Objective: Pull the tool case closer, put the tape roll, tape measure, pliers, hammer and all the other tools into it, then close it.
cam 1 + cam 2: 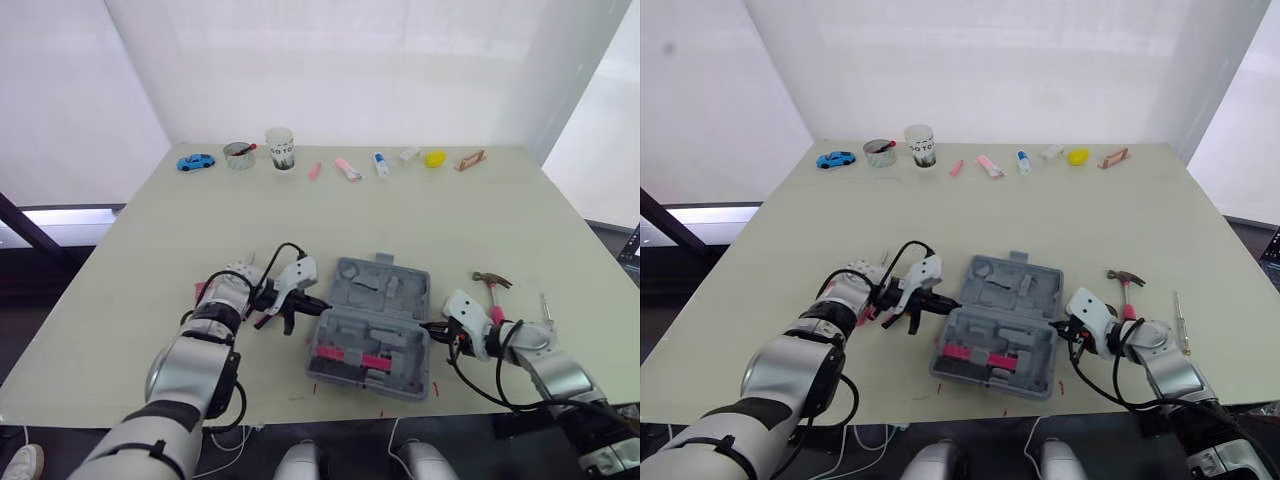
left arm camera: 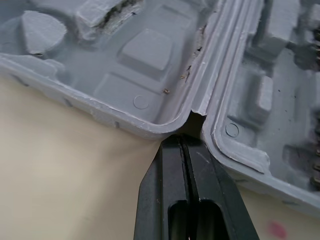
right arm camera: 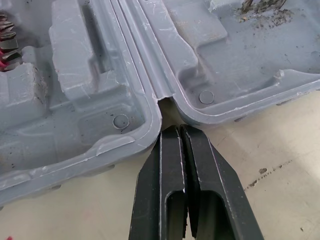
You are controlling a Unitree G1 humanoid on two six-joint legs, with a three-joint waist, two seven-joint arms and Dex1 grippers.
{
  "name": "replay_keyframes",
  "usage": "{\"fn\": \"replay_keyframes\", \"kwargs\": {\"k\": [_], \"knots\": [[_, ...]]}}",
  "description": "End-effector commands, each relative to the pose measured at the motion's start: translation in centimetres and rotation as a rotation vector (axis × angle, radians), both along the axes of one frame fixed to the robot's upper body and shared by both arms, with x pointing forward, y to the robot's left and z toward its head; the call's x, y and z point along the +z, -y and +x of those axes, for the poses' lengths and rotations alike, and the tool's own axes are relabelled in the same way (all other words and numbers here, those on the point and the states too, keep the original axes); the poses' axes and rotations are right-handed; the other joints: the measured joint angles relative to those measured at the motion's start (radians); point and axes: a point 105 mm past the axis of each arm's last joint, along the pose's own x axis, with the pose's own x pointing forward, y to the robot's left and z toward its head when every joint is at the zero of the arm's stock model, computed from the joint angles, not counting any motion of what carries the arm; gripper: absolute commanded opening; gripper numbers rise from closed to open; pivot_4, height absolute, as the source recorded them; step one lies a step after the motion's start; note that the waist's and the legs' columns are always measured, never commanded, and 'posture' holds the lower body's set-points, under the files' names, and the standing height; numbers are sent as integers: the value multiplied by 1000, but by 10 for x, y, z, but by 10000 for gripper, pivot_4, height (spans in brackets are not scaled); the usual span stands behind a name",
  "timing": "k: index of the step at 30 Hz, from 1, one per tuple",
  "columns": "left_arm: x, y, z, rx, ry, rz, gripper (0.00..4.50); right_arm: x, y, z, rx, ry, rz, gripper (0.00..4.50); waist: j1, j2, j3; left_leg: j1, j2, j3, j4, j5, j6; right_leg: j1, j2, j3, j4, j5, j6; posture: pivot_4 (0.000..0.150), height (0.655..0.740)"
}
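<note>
The left gripper (image 1: 320, 306) has its fingers pressed together with nothing between them. Its tips are set at the hinge notch (image 2: 196, 111) on one end of the open tool case (image 1: 385, 290), which lies flat on the table (image 1: 450, 220) directly ahead of the fingertips. The right gripper (image 1: 432, 327) is likewise closed on nothing, its tips at the notch on the opposite end, so the case sits between the two grippers. The hammer (image 1: 491, 283) lies just beside the right gripper, on the side away from the case.
</note>
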Motion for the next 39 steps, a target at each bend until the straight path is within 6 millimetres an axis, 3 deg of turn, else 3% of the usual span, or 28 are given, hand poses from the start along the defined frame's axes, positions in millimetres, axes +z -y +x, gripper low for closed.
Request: {"fn": "replay_keyframes", "kwargs": {"k": [1, 27, 39], "knots": [[-2, 1, -7, -40, -25, -9, 0, 10, 2, 3, 13, 33, 12, 974, 0, 0, 0, 0, 0, 0, 0, 0, 0, 0, 0, 0, 0, 0, 0, 1500, 7400], [-3, 4, -45, -75, -36, -12, 0, 11, 3, -14, 30, -1, 54, 974, 1, 0, 0, 1, 0, -4, 0, 0, 0, 2, 0, -2, 0, 0, 0, 1500, 7400], [-7, 5, -55, -83, -17, -17, 0, 8, -7, -29, 77, -51, 83, 974, 1, 0, 0, 1, 0, -4, 1, 0, 0, 2, 0, -3, 0, 0, -1, 1500, 7400]]}}
